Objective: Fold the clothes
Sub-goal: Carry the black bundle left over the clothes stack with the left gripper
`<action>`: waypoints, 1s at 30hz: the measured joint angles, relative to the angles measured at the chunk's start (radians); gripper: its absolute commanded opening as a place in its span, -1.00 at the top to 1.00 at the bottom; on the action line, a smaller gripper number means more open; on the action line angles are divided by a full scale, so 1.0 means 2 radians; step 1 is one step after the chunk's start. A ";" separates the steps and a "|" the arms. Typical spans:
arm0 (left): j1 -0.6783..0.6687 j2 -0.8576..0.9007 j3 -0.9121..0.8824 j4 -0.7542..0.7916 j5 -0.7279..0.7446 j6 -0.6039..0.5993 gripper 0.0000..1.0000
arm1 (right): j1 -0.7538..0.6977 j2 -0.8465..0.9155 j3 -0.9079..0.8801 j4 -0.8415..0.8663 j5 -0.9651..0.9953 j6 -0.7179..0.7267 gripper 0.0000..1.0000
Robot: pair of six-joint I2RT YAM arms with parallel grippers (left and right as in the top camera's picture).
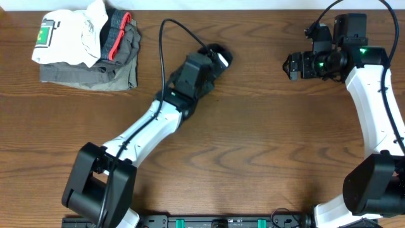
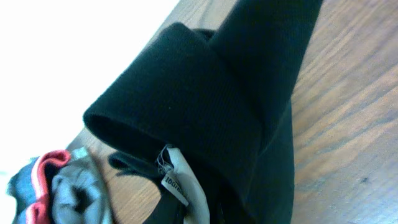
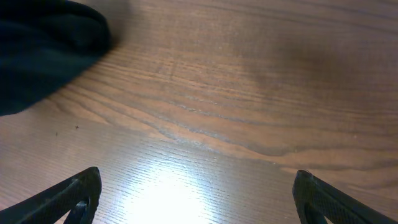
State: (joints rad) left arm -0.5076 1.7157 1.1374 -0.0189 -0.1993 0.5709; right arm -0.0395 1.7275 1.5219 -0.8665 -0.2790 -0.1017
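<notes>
Overhead view: my left hand [image 1: 207, 60] reaches across the wooden surface [image 1: 253, 139] and is pressed together on the black garment [image 1: 220, 52]. The garment hangs bunched from that hand, above the table near the middle of the far side, well apart from the pile at the far left, where a white garment [image 1: 66, 35] with a green patch tops folded grey garments [image 1: 120, 73] with red trim. From my left wrist, the black cloth is doubled over itself in a thick roll right against the camera. My fingers are buried in it, and the small white tag [image 2: 177, 180] hangs out beneath the fold. My right hand [image 1: 292, 65] hovers off to the right, spread wide and holding nothing, with bare wood and a dark edge of cloth in its own view. As I judge it, the garment is being carried through the air. To do it well I should lay this doubled layer down flat without dragging the cloth beneath, square the edges, and tuck the tag inside. The free hand should pin the far side so the soft fabric does not spring open on release.
</notes>
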 measured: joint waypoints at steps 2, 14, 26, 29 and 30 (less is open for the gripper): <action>0.009 0.001 0.028 -0.021 -0.006 0.000 0.88 | 0.000 0.000 -0.004 0.002 0.000 0.000 -0.92; 0.088 0.002 0.144 -0.014 -0.023 0.036 0.88 | 0.000 0.000 -0.012 0.008 -0.001 0.000 -0.93; 0.251 0.003 0.144 0.145 -0.054 0.102 0.88 | 0.000 0.000 -0.013 0.021 -0.019 0.000 -0.92; 0.297 0.003 0.144 0.159 -0.053 0.109 0.88 | 0.000 0.000 -0.013 0.021 -0.020 0.002 -0.92; 0.311 0.003 0.144 0.164 -0.054 0.110 0.88 | 0.000 0.000 -0.013 0.021 -0.020 0.004 -0.92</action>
State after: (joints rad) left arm 0.1139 1.7226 1.4250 0.3084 -0.3065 0.7914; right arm -0.0395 1.7275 1.4963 -0.8253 -0.3191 -0.0933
